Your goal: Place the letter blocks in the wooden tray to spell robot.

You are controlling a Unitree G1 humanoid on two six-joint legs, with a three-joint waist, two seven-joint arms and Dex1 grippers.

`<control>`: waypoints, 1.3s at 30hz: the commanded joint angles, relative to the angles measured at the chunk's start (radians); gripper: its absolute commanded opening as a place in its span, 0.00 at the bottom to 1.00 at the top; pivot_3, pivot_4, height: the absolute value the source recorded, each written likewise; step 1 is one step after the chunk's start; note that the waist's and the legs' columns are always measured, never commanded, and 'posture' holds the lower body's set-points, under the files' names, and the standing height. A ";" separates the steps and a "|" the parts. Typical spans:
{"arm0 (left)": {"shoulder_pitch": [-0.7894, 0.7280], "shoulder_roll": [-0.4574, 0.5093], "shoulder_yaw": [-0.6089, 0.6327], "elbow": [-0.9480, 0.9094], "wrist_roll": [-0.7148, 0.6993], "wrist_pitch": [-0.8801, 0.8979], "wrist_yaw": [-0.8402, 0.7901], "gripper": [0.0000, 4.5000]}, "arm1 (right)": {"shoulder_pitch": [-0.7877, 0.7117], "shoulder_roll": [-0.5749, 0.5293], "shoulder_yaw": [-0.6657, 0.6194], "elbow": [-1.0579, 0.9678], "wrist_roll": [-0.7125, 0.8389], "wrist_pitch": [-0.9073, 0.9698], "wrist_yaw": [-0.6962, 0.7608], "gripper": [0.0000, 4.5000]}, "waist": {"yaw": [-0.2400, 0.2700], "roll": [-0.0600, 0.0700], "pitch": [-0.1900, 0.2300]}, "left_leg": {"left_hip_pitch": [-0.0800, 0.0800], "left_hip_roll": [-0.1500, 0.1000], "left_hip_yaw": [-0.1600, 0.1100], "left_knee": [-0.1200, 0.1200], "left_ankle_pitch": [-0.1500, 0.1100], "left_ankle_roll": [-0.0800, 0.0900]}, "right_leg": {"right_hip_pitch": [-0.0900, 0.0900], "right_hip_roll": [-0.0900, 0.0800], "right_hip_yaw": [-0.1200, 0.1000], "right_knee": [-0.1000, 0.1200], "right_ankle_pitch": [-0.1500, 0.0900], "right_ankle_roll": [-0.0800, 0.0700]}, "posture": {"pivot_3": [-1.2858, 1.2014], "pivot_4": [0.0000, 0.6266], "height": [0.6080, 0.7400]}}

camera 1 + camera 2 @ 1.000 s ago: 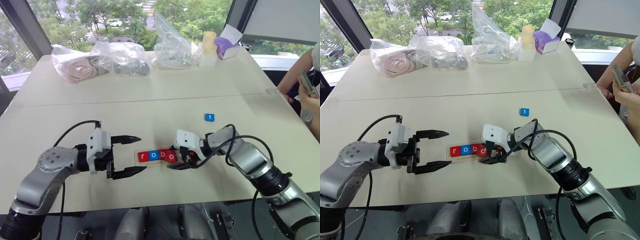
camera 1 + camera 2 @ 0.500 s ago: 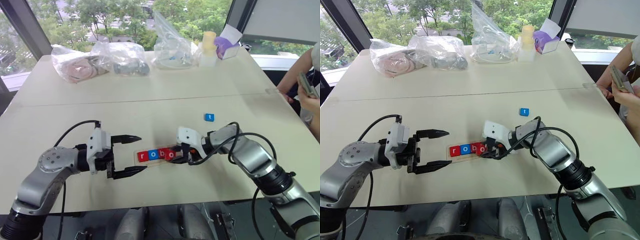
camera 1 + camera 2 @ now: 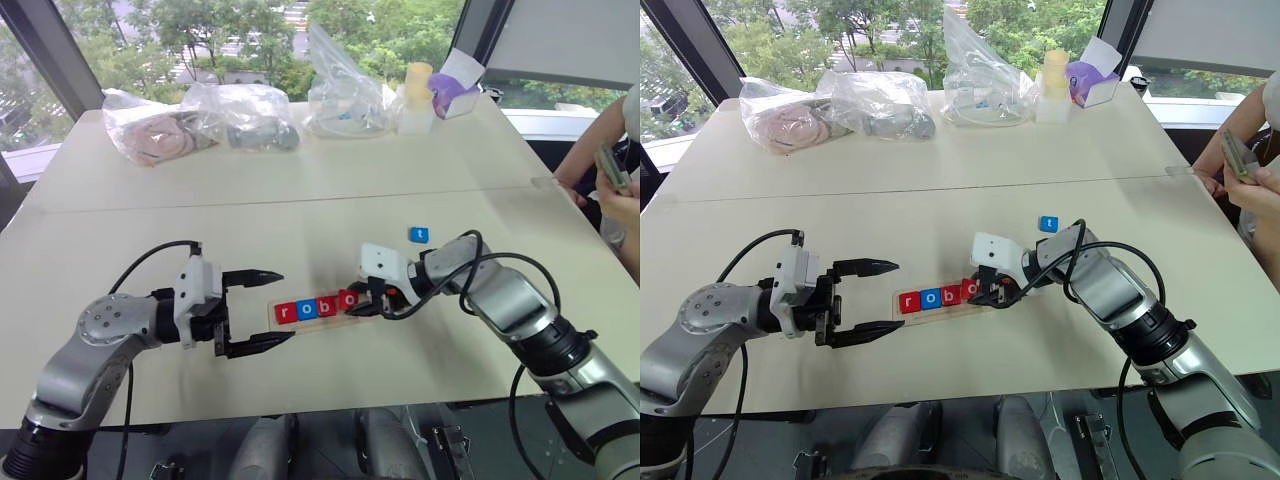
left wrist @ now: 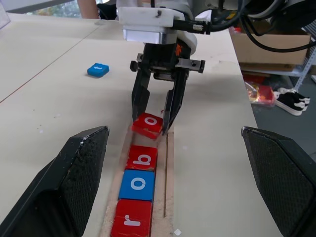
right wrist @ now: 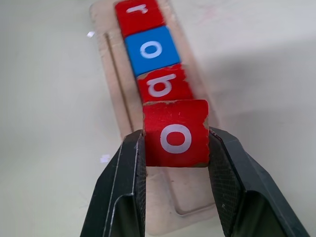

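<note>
The right tool is clamped on the red o block, one black finger pressed on each side of it, and holds it tilted just above the wooden tray. Under and beside it sit the red r block, the blue o block and the red b block, in a row filling the tray's left part and touching one another. The held block hangs right next to the b, over the next slot along, with the last stretch of the tray bare beyond it. The tray lies near the middle of the surface, closer to the near edge than the far one.

Over on the left, the left tool hangs with its fingers spread wide apart, gripping nothing, pointing at the tray's left end from just beside it.

The blue t block lies alone on the surface, beyond the tray toward the far right, well apart from both tools.

Plastic bags line the far edge.
</note>
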State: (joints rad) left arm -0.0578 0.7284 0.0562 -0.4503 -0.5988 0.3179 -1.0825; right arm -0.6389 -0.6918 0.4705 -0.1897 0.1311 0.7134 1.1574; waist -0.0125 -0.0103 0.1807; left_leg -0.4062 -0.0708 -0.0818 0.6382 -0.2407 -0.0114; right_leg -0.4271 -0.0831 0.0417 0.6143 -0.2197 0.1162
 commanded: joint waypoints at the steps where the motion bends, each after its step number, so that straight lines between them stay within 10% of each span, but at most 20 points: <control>1: 0.002 0.000 0.015 -0.019 -0.001 -0.012 0.007 1.00 | -0.019 -0.004 0.011 -0.006 -0.014 -0.027 0.014 0.26 | 0.000 0.000 0.000 | 0.000 0.000 0.000 0.000 0.000 0.000 | 0.000 0.000 0.000 0.000 0.000 0.000 | 0.52 0.24 1.00; 4: 0.003 0.001 0.015 -0.025 -0.004 -0.009 0.012 1.00 | -0.020 0.000 0.017 0.000 -0.023 -0.035 0.016 0.26 | 0.000 0.000 0.000 | 0.000 0.000 0.000 0.000 0.000 0.000 | 0.000 0.000 0.000 0.000 0.000 0.000 | 0.52 0.24 1.00; 11: -0.004 0.001 0.011 -0.033 -0.010 0.001 0.026 1.00 | -0.026 0.013 0.023 0.028 -0.043 -0.059 0.014 1.00 | 0.000 0.000 0.000 | 0.000 0.000 0.000 0.000 0.000 0.000 | 0.000 0.000 0.000 0.000 0.000 0.000 | 0.52 0.24 1.00; 22: -0.011 -0.002 0.006 -0.041 -0.015 0.011 0.034 1.00 | -0.039 -0.022 -0.073 0.010 -0.015 -0.040 0.005 1.00 | 0.001 0.000 0.000 | 0.000 0.000 0.000 0.000 0.000 0.000 | 0.000 0.000 0.000 0.000 0.000 0.000 | 0.52 0.24 1.00; 39: -0.045 -0.030 -0.029 -0.007 0.002 -0.006 0.029 1.00 | -0.054 0.220 -0.474 0.200 -0.141 0.405 -0.740 1.00 | -0.001 0.000 0.000 | -0.001 0.000 0.000 -0.001 0.000 0.000 | -0.002 0.000 0.001 0.000 0.000 -0.001 | 0.52 0.24 1.00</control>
State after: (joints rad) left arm -0.0916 0.7017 0.0222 -0.4505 -0.5980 0.3245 -1.0484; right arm -0.6892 -0.4820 0.0272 0.0255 0.0028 1.1038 0.4678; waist -0.0133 -0.0100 0.1805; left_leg -0.4069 -0.0710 -0.0814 0.6372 -0.2405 -0.0117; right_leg -0.4286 -0.0831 0.0423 0.6146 -0.2192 0.1155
